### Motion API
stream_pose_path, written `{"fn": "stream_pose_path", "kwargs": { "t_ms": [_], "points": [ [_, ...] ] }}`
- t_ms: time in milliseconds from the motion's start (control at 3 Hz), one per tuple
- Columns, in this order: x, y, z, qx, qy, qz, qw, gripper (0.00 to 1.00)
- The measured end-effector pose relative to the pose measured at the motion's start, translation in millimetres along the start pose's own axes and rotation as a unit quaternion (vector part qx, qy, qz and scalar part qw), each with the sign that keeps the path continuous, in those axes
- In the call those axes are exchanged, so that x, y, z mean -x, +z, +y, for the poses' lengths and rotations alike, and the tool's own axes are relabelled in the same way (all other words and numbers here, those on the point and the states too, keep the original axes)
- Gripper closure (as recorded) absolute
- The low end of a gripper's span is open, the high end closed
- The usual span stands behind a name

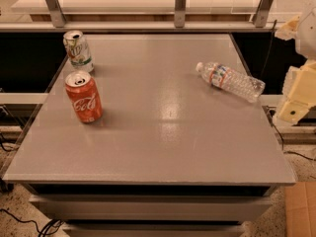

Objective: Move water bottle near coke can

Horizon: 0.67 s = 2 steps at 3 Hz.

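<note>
Grey flat bench: red coke can and white-and-green soda can upright at left, clear ribbed water bottle lying at right; cream gripper off its right edge.

A glossy table holds the clear-plastic water bottle and metal coke can; matt gripper at right.

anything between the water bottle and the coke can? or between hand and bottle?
Nothing visible. The water bottle lies on its side at right; bare table runs from it to the coke can at left. The green-and-white can stands behind, off that line. The hand is at the right edge, nothing between.
</note>
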State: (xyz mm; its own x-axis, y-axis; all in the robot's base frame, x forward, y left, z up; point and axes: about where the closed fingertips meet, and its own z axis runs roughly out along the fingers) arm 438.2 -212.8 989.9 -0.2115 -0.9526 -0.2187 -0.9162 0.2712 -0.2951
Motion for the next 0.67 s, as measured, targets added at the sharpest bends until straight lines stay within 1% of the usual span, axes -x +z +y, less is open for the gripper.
{"fn": "stream_pose_path", "kwargs": {
  "t_ms": [333,667],
  "points": [
    [8,4,-5,-0.001,0.001,-0.004,1.0000,0.00],
    [24,17,-10,0.001,-0.006,-0.007,1.0000,0.00]
  ]
}}
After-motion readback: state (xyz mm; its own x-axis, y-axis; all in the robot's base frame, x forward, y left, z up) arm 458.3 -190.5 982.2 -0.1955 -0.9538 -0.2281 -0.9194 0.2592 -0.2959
